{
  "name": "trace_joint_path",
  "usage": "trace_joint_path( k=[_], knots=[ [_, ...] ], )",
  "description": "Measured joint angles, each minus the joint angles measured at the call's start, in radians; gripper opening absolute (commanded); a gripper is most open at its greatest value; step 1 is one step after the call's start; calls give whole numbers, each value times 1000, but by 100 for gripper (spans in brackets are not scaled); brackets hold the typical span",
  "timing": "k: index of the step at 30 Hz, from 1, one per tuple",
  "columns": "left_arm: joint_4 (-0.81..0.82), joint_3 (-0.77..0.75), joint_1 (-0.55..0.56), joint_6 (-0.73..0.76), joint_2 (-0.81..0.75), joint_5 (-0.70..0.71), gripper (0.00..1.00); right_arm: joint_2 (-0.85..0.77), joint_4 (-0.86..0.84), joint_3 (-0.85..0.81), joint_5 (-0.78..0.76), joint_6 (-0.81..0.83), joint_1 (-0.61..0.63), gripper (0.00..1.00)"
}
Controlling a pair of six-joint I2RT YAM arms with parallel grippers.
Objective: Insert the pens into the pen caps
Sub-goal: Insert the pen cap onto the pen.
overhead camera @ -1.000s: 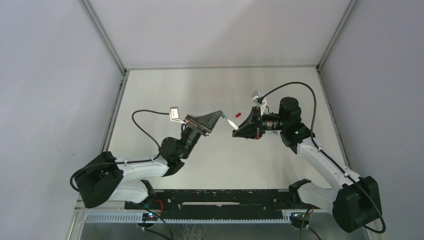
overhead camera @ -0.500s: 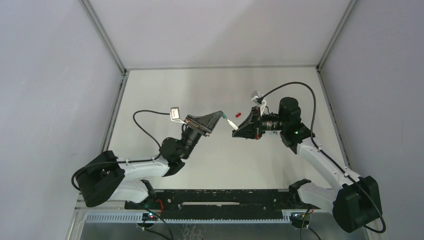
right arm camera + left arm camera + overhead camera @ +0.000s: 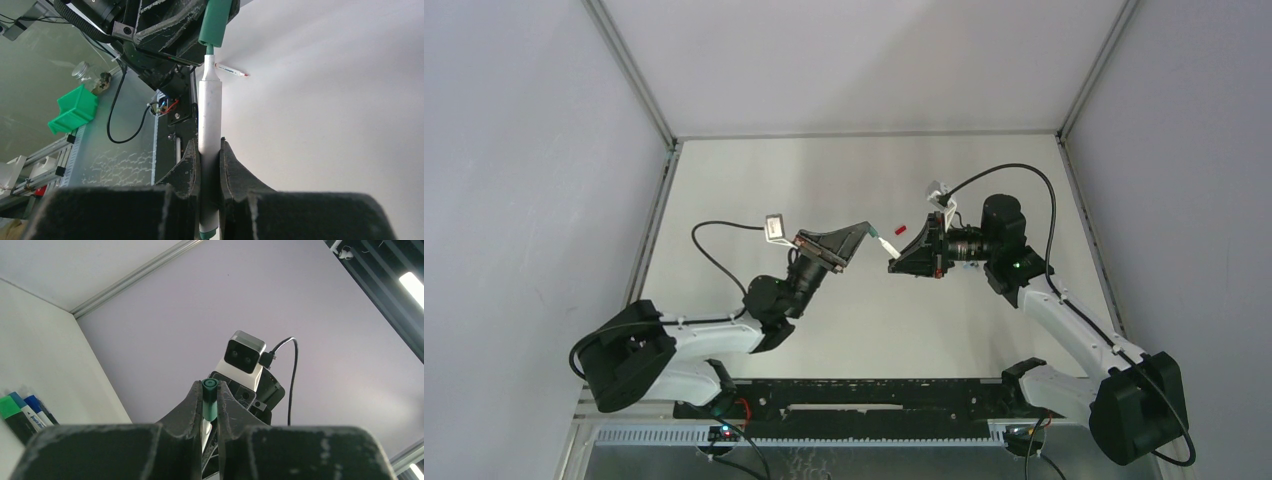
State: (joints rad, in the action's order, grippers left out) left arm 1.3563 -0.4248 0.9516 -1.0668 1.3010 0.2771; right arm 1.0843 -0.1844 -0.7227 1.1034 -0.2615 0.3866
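Note:
My left gripper (image 3: 865,231) (image 3: 209,392) is shut on a small green pen cap (image 3: 209,401) (image 3: 215,22), held above the table's middle. My right gripper (image 3: 894,264) (image 3: 210,156) is shut on a slim white pen (image 3: 209,112) (image 3: 888,250) with a green rear end. In the right wrist view the pen's green tip sits right at the cap's open mouth, in line with it. A red pen cap (image 3: 901,229) lies on the table just behind the two grippers. Another white pen (image 3: 231,70) with a red tip lies flat on the table.
Several pens (image 3: 22,410) with green and blue ends lie together at the lower left of the left wrist view. Off the table, a green bin (image 3: 74,109) and a glass jar (image 3: 83,71) stand beyond the near rail. Grey walls enclose the table (image 3: 844,170) on three sides.

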Motion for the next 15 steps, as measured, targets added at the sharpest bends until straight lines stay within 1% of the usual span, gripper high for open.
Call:
trace_joint_path(
  k=[15],
  knots=[
    [10,-11,16,-26,40,-11,0,0,0,0,-11,-15,-1,0]
  ],
)
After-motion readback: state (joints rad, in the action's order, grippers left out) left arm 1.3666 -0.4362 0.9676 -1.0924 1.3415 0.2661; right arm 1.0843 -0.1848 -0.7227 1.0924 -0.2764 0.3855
